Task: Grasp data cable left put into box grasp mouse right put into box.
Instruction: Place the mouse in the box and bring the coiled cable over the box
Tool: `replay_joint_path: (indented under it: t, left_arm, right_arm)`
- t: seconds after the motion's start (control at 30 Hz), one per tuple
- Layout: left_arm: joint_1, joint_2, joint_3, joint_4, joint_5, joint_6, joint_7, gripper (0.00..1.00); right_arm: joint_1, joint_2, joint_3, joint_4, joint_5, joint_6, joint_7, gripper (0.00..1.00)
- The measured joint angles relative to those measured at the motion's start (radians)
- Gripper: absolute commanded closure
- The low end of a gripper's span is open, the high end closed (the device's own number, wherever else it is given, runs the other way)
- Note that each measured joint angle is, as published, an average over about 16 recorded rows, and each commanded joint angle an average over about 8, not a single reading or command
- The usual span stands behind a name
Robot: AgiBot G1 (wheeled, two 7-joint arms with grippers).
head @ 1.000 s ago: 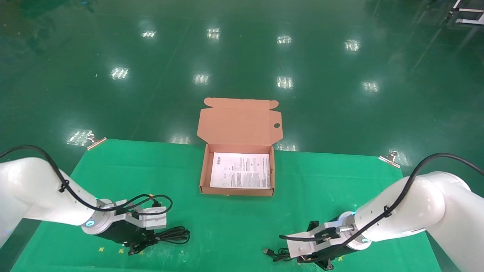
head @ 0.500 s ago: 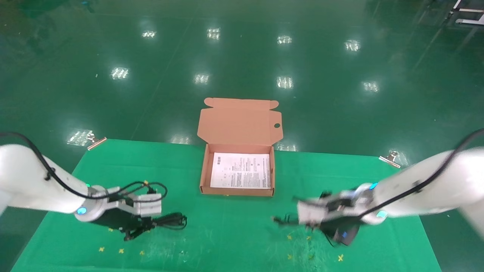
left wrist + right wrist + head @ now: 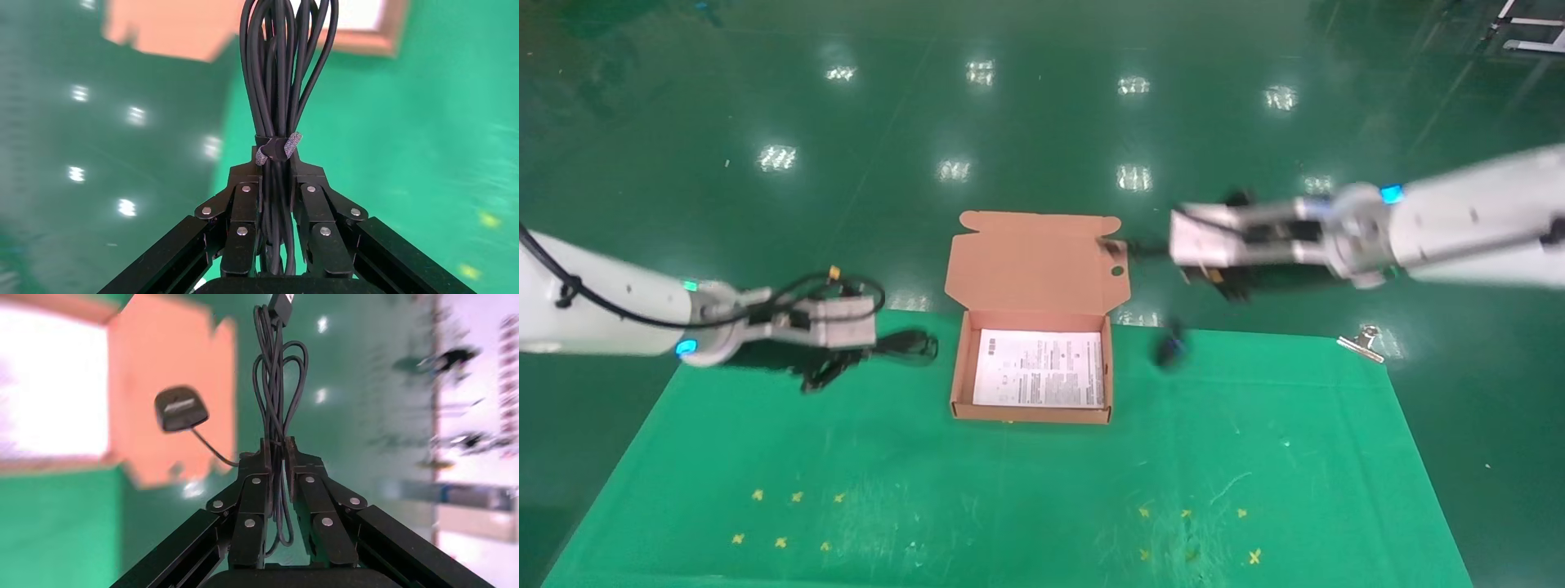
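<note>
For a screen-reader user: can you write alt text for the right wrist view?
The right end effector is shut on the bundled black cord of the mouse, which dangles free on that cord in front of the salmon-orange box. A USB plug sticks out past the cord's loops.

My arms are glossy white tubes w/ a black cable strapped along each. Wrists: silver-grey rings w/ small cyan lights, then pale grey blocks. Left hand (image 3: 276, 202) and right hand (image 3: 276, 478) are matte black, built from angled bar links w/ round silver screws at the pivots; fingers (image 3: 243, 208) are flat, narrow black plates.
</note>
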Motion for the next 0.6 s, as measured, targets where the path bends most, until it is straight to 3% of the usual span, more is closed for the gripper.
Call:
replay_joint_path:
  t: [0.33, 0.6]
  left_arm:
    - [-0.058, 0.016, -0.018, -0.081, 0.082, -0.074, -0.088, 1.0]
    - [-0.075, 0.021, -0.025, -0.099, 0.12, -0.106, -0.119, 1.0]
  right_arm:
    - [0.119, -0.175, 0.047, -0.256, 0.102, 0.106, -0.238, 1.0]
    - [0.151, -0.223, 0.064, -0.353, 0.158, 0.131, -0.349, 1.0]
